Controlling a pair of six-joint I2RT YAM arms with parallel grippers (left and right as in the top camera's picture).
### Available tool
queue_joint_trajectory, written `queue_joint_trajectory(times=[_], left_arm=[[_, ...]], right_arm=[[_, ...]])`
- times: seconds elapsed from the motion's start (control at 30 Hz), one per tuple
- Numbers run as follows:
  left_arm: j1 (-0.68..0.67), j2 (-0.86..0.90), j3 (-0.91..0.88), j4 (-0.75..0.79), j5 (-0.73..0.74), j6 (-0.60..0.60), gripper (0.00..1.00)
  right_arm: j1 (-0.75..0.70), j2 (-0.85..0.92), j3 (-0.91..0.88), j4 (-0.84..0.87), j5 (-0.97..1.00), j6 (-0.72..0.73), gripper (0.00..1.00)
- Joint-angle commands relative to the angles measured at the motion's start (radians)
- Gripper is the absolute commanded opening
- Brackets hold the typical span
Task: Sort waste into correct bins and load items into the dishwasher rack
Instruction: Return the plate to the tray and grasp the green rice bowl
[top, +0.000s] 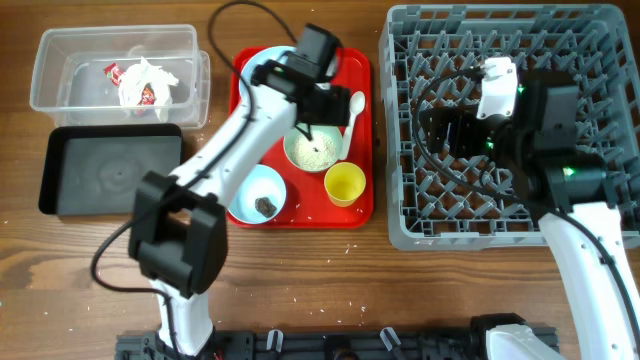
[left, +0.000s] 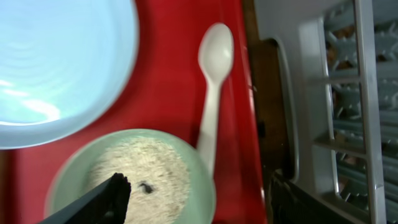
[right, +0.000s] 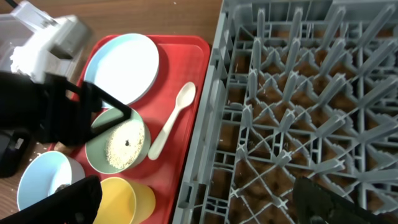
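Bright even light, soft shadows, left wrist view blurred, sheen on plate (left: 56, 62)

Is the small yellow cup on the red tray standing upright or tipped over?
Upright. The small yellow cup shows its round open mouth to the overhead camera, with nothing visible inside.

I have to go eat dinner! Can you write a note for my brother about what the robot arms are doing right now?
Left gripper: open, holds nothing, over the rice bowl.
Right gripper: open, holds nothing, above the dishwasher rack.
Done: wrappers are in the clear tub.
On the red tray: plate, spoon, yellow cup, rice bowl, second bowl with a dark lump.
Left: bin the rice and lump, then rack all five items; no dish shows in the rack.
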Motion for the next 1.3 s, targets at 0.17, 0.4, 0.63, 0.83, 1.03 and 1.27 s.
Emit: queue_joint_trajectory(times=[0.17, 0.4, 0.63, 0.83, 1.03, 1.27], left_arm=[[-0.063, 0.18, -0.015, 0.043, -0.051, -0.057, 0.47], [-0.066, 0.198, -0.015, 0.049, -0.051, -0.057, 0.19], [-0.065, 0.199, -0.015, 0.045, -0.05, -0.057, 0.04], [-0.064, 0.13, 0.034, -0.038, -0.05, -0.057, 0.04], [-0.064, 0.004, 0.034, -0.065, -0.05, -0.057, 0.04], [-0.031, -0.06, 0.034, -0.118, -0.046, -0.082, 0.04]], right_arm=[[0.001, 0.078, 0.026, -0.013, -0.017, 0.028, 1.0], [0.001, 0.087, 0.026, -0.013, -0.017, 0.028, 1.0], [0.001, 0.087, 0.026, -0.017, -0.018, 0.028, 1.0], [0.001, 0.087, 0.026, -0.016, -0.017, 0.027, 1.0], [0.001, 0.087, 0.026, -0.016, -0.017, 0.028, 1.0], [0.001, 0.087, 0.026, -0.009, -0.017, 0.028, 1.0]])
